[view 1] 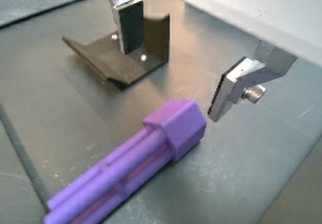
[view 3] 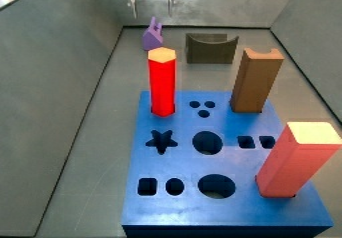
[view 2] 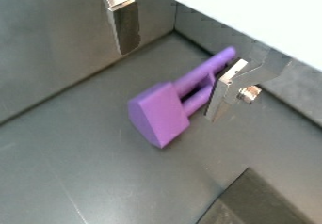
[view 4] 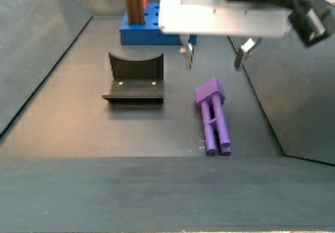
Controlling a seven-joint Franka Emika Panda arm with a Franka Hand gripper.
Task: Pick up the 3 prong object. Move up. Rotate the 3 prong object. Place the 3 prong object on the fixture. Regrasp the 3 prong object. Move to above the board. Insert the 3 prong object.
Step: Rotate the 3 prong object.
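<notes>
The 3 prong object (view 4: 214, 116) is a purple slender peg lying flat on the grey floor, clear of the fixture (view 4: 135, 77). Both wrist views show it below the fingers (view 1: 126, 167) (view 2: 174, 107). My gripper (view 4: 216, 53) hangs open above its far end, fingers apart and nothing between them. In both wrist views the gripper (view 1: 176, 72) (view 2: 170, 77) is clear of the peg. The fixture (view 1: 120, 54) is a dark notched block beside the peg. The blue board (view 3: 227, 152) with shaped holes lies beyond, and the peg (view 3: 154, 34) rests in front of it.
On the board stand a red hexagonal peg (view 3: 162, 82), a tall brown block (view 3: 254, 79) and a salmon block (view 3: 297, 157). Grey walls (view 4: 53, 51) enclose the floor on the sides. The fixture (view 3: 210, 48) sits at the back near the board.
</notes>
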